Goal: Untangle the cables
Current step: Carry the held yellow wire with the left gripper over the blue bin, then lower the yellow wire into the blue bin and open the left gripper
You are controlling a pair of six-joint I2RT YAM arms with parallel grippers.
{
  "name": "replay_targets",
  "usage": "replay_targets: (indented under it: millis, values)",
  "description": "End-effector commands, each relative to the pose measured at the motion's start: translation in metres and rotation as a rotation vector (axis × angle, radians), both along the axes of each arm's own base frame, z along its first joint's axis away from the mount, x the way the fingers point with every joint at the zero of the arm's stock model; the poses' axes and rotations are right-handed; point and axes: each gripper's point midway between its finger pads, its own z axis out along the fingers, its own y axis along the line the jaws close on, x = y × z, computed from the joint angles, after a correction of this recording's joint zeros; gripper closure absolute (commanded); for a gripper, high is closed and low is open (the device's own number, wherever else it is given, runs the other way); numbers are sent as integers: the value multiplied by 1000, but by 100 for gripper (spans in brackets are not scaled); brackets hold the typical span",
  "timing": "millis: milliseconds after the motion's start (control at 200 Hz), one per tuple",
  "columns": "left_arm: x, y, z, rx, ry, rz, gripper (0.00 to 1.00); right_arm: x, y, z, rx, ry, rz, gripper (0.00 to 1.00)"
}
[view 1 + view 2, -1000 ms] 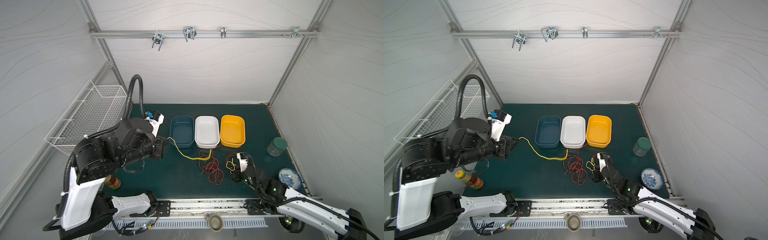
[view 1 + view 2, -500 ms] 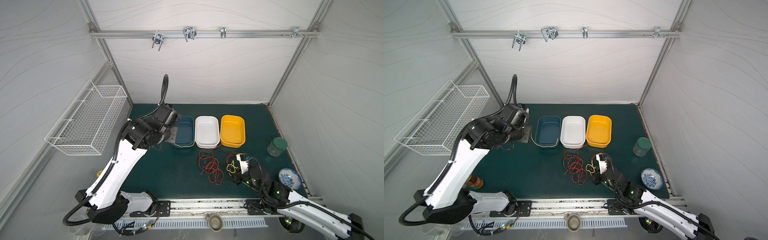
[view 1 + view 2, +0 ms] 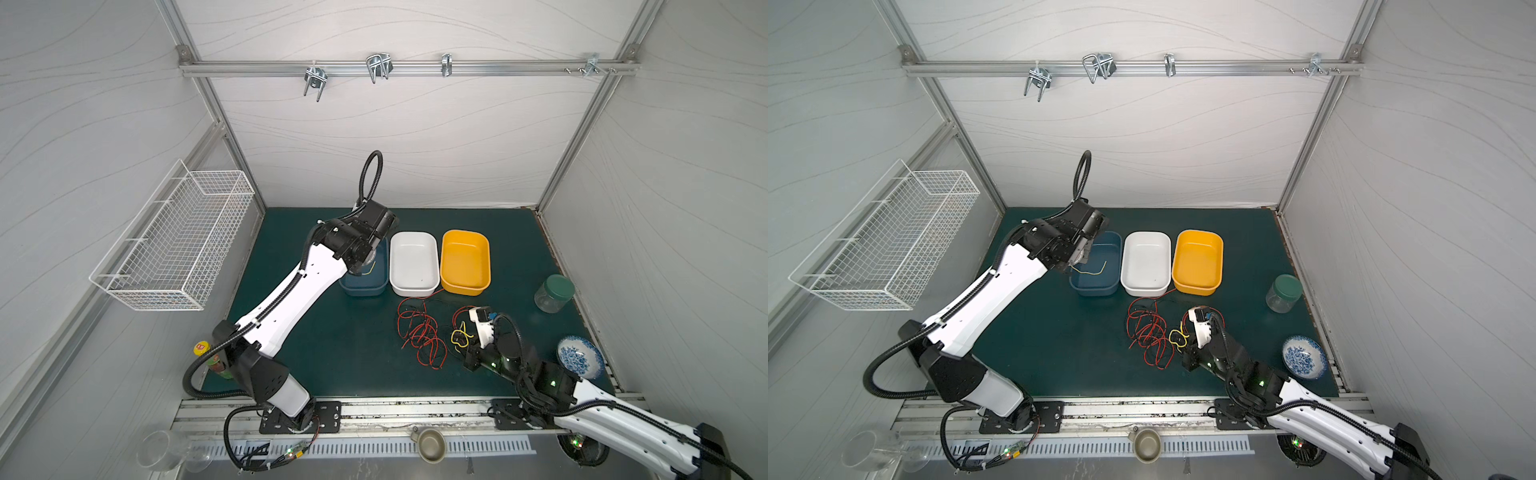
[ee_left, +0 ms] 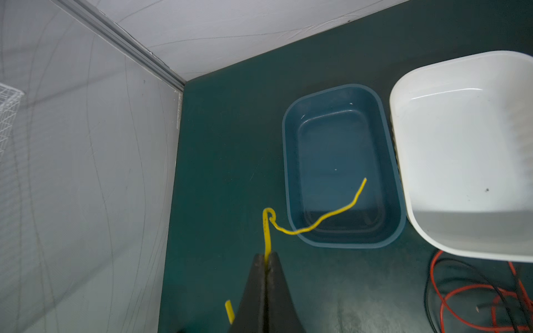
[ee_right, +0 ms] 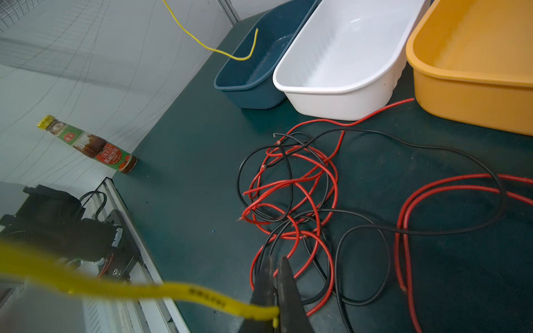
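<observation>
Left gripper point(image 4: 266, 261): pressed shut on a long thin yellow insulated cable point(image 4: 317, 220), pinched just short of one end, a short stub poking out beside the black fingers point(image 4: 256, 288).
Left arm, change: a second ago hoisted high, close under the camera head; half a second ago lowered beside the tubs; now stretched low at the near-left corner of the deep blue rectangular plastic tub point(image 3: 361, 289).
Long yellow cable, change: a second ago trailing over the dark green mat point(image 3: 332, 353) as far as the tangle; now clear of it, curled once past the fingertips, crossing the blue tub's rim, free end over the tub's inside. Touching the tub floor or not: cannot tell.
Right gripper point(image 5: 275, 263): closed narrow, nipping a second yellow cable with black print point(image 5: 207, 298) low between the jaws.
Right arm, change: hardly any; low over the mat at the tangle's right edge, as before.
Red and black cables point(image 3: 419, 332): knotted in a loose heap on the mat, in front of the white rectangular plastic tub point(image 3: 413, 292); one red strand reaching toward the gap between it and the orange plastic tub point(image 3: 463, 289). Heap unmoved since a second ago.
Tubs: blue, white, orange in a row, just beside one another.
Elsewhere, unchanged: brown sauce bottle with yellow cap point(image 5: 89, 144) at the mat's left edge; glass jar with green lid point(image 3: 555, 293) and blue-patterned dish point(image 3: 579, 362) at the right.
</observation>
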Motion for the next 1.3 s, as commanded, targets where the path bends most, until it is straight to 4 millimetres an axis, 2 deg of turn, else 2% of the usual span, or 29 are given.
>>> replay_targets:
  millis: [0,195,510,1070,1296]
  values:
    - [25,-4,3,-26,-55,27,100,-1,3,4,21,-15,14,100]
    - [49,-13,-37,7,15,37,100,-2,5,5,24,-19,22,100]
    - [71,-26,-95,43,105,52,100,-4,10,2,8,-20,40,100]
    - [74,-37,-168,69,260,33,100,-5,16,-1,-15,-22,54,100]
    - [74,-40,-179,72,302,21,100,-5,16,-1,-18,-21,54,100]
